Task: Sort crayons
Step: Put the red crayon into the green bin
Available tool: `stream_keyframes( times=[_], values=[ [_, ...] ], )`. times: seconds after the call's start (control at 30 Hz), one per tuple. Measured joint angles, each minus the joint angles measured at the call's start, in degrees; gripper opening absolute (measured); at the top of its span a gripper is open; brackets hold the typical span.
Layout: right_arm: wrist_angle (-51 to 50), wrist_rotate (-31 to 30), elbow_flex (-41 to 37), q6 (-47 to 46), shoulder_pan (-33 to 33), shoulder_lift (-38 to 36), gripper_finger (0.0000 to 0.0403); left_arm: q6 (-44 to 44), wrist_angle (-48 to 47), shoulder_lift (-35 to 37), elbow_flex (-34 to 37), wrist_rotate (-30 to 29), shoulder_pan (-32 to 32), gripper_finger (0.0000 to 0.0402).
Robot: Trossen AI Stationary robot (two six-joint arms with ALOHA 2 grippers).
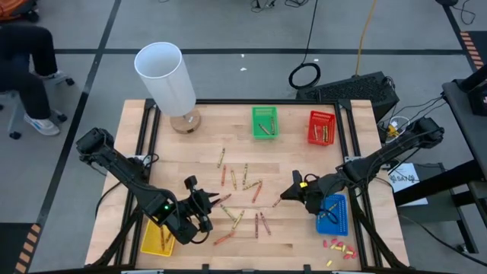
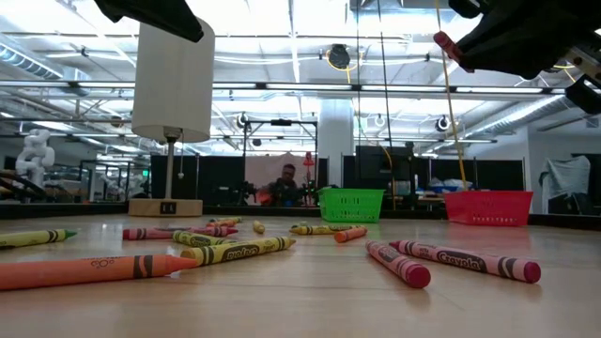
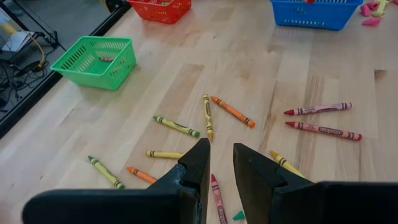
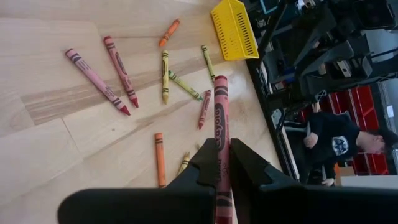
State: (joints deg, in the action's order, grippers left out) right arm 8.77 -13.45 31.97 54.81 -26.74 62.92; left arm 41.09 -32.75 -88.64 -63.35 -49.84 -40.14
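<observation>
Loose crayons, red, orange and olive-yellow (image 1: 243,199) (image 3: 231,111), lie flat on the wooden table's middle. My right gripper (image 1: 290,193) (image 4: 221,149) hangs above them right of centre, shut on a red crayon (image 4: 221,112) (image 2: 441,40). Over the near left part, my left gripper (image 1: 207,207) (image 3: 222,155) hovers open. Nothing is between its fingers, and it points out over the loose crayons toward the far right. My right gripper pinches the red crayon between its two fingers by its rear part (image 4: 220,163). The crayon lies along the fingers, and its front half (image 4: 221,99) sticks out past the fingertips. The fingers slant down toward the table's left. The crayon is clear of the table.
A green basket (image 1: 265,122) and a red basket (image 1: 322,127) stand at the far edge. A blue basket (image 1: 332,213) is near right and a yellow basket (image 1: 157,238) near left. A white lamp (image 1: 167,80) stands far left. Small red and yellow bits (image 1: 338,246) lie near right.
</observation>
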Motion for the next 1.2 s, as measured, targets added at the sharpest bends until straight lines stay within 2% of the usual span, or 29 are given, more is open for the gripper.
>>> stream_keyframes(
  times=[0.23,0.47,0.6,0.83,1.2],
  values=[
    [0.0,0.1,0.0,-0.3,0.0,0.0,0.0004,0.0,0.3,0.0,0.0,0.0,0.0,0.0077],
    [0.0,0.2,0.0,-6.2,0.0,0.0,0.0004,0.0,0.3,0.0,0.0,0.0,0.0,0.0077],
    [0.0,0.2,0.0,-12.2,0.0,0.0,0.0004,0.0,0.3,0.0,0.0,0.0,0.0,0.0077],
    [0.0,0.2,0.0,-28.1,0.0,0.0,0.0004,0.0,0.4,0.0,0.0,0.0,0.0,0.0077],
    [-0.5,0.2,0.0,-44.3,0.0,0.0,0.0004,0.0,0.5,0.0,0.0,0.0,0.0,0.0077]
  ],
)
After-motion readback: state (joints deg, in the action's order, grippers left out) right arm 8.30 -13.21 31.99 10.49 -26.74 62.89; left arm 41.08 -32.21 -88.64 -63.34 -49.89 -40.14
